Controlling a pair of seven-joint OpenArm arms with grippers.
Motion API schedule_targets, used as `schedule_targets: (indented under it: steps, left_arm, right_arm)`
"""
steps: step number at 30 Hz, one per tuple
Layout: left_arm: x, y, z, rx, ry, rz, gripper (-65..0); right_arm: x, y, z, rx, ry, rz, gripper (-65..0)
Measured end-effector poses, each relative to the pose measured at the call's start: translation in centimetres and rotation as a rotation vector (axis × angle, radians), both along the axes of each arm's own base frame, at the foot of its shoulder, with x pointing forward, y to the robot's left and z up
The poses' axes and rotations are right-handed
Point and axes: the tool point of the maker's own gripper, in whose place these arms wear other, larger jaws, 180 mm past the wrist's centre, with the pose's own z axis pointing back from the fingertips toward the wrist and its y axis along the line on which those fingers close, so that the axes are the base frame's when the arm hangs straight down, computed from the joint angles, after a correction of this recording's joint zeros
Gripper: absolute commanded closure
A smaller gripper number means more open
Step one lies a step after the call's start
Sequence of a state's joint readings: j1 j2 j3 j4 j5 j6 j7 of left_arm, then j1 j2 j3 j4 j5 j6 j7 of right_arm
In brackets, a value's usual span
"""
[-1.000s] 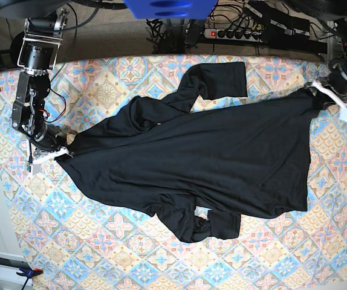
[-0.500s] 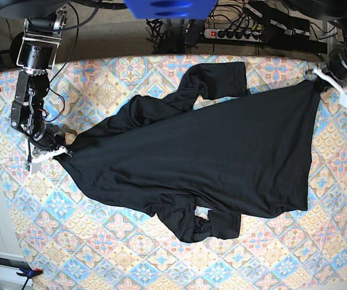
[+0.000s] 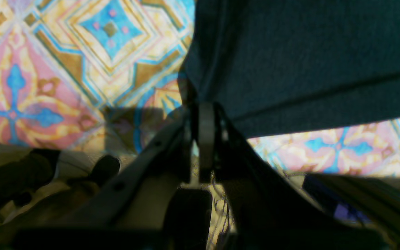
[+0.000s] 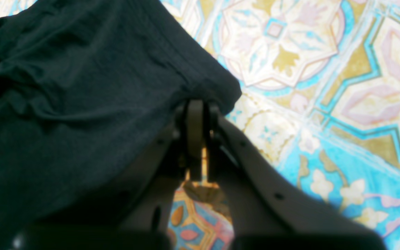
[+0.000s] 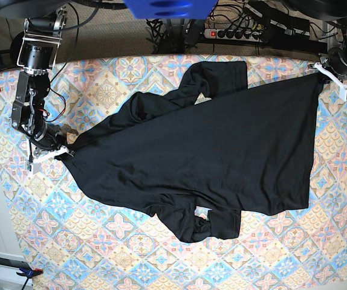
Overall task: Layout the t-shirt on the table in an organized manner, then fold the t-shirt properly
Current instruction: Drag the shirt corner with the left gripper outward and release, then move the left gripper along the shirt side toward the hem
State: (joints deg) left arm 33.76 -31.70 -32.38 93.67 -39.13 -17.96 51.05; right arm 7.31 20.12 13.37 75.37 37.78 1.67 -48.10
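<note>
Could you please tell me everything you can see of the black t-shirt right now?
The t-shirt is plain black soft fabric, spread wrinkled across the patterned table. One long sleeve folds over near the far edge, another bunches at the near side. The right gripper pinches one corner; the left gripper sits at the opposite corner.

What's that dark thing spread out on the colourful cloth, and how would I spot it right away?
Start with the table, covered in a pastel tile-patterned cloth. Spread across its middle lies the t-shirt, with the right gripper at one corner and the left gripper at the opposite one. It is the only plain black, soft thing there, with no print.
</note>
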Motion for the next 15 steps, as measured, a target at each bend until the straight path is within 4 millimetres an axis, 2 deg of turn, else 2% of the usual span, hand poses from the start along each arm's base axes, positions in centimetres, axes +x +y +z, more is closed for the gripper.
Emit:
schedule_targets:
  steps: [2, 6, 8, 10, 12, 15]
  left_arm:
    - [-0.8, 0.1, -0.2, 0.0, 0.066, -0.017, -16.1]
    - [0.3, 0.1, 0.7, -0.031, 0.024, -0.011, -28.3]
    - [1.1, 0.5, 1.7, -0.061, -0.033, 0.022, -29.2]
    - [2.6, 2.1, 4.0, -0.08, -0.162, 0.104, -29.2]
    - [3.6, 3.4, 5.3, -0.075, -0.216, 0.15, -29.2]
    - [6.9, 3.1, 6.1, -0.108, -0.291, 0.163, -29.2]
  right_arm:
    - [-0.2, 0.1, -0.2, 0.003, 0.013, 0.004, -0.8]
    - [-0.2, 0.1, -0.2, 0.004, 0.018, 0.002, -0.9]
    - [-0.2, 0.0, -0.2, 0.003, 0.018, 0.002, -1.0]
    - [-0.2, 0.0, -0.2, 0.003, 0.019, 0.002, -2.1]
    - [-0.2, 0.0, -0.2, 0.003, 0.018, 0.001, -5.2]
    - [-0.2, -0.1, -0.2, 0.007, 0.021, -0.017, -9.1]
